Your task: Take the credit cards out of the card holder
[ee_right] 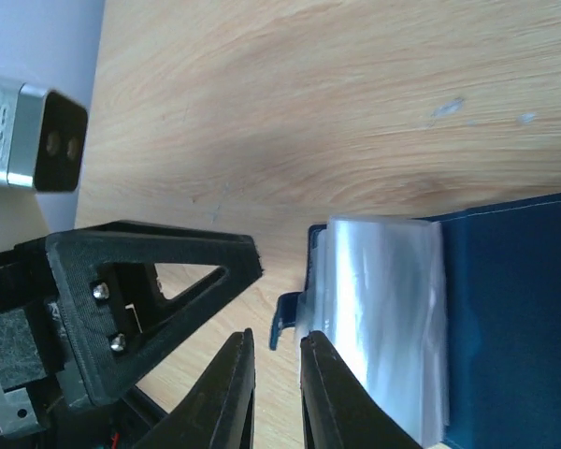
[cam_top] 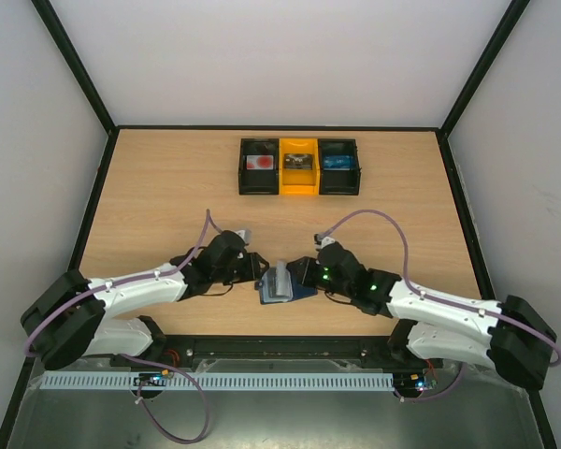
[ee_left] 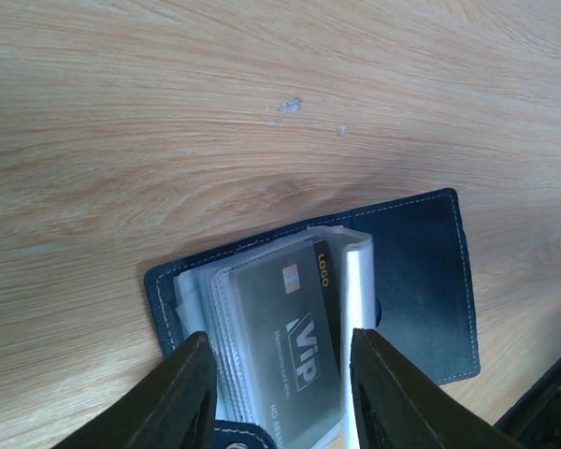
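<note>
- Wood table is all around the work. Three small boxes sit at the top middle of the overhead view, well apart from the arms.
- You find the card holder at the bottom middle of that view. It lies open, right between the two arms.
- Your left gripper shows at the bottom of the left wrist view. Its fingers are about half open, one on each side of the clear pockets. They look to be above the pack, so it does not squeeze the pack.
- One of the two credit cards you can see is dark with "VIP" on it. It lies inside a clear pocket, right between those fingers. Its long side runs up and down the frame, the same way the fingers point.
- Your right gripper sits at the bottom middle of the right wrist view. Its fingers are nearly together, with a thin gap that shows bare wood. The small tab is just past the tips. It does not hold anything.
- Your left arm is the nearer one to the card. I think the pull has to go along that long side.
</note>
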